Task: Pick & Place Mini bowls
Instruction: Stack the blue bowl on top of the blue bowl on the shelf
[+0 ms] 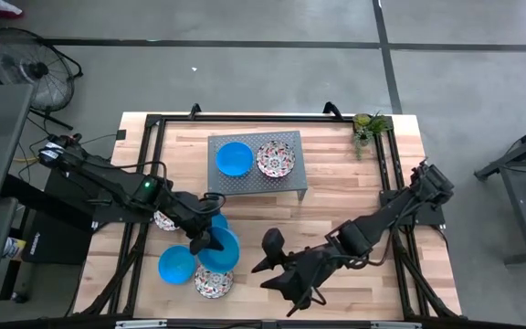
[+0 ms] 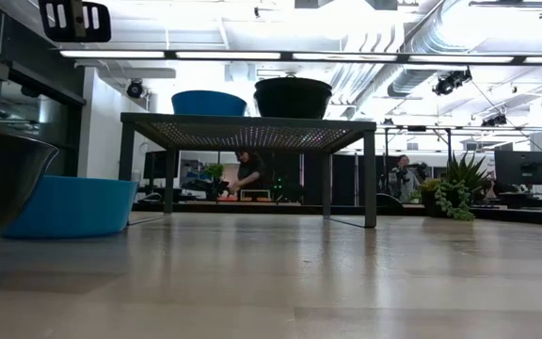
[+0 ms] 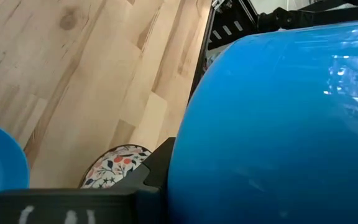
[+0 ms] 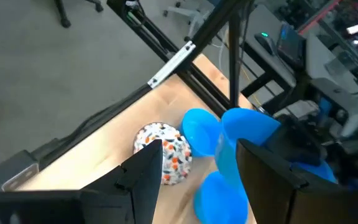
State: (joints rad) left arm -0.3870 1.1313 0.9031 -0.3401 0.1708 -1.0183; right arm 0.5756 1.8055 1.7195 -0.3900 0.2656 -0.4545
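Left end effector [image 1: 206, 243]: lower left of centre in the high view — clenched on the rim of a blue bowl [image 1: 222, 249], which fills most of the left wrist view [image 3: 278, 124] and looks tilted, lifted above the table [image 1: 336, 219].
Right end effector [image 1: 269, 256]: lower centre of the high view, just right of the held bowl — fingers [image 4: 143, 171] spread apart, grasping nothing.
Floral bowl [image 1: 214, 282]: nearest the frame's bottom edge in the high view, just below the held bowl; upright in the right wrist view [image 4: 165, 151].
Second blue bowl [image 1: 177, 266]: lower left, just left of the floral one, on the table.
Third blue bowl [image 1: 217, 222]: partly hidden behind the left arm, above the held bowl.
Another floral bowl [image 1: 164, 220]: left of the arm, mostly covered by it.
Stand [image 1: 290, 180]: grey, perforated, upper centre of the table.
On the stand: a blue bowl [image 1: 234, 158] at left, a floral bowl [image 1: 275, 159] at right, side by side and close together.
Plant [image 1: 369, 125]: small, at the table's upper right corner.
Fan [image 1: 30, 68]: on the floor, upper left of the frame.
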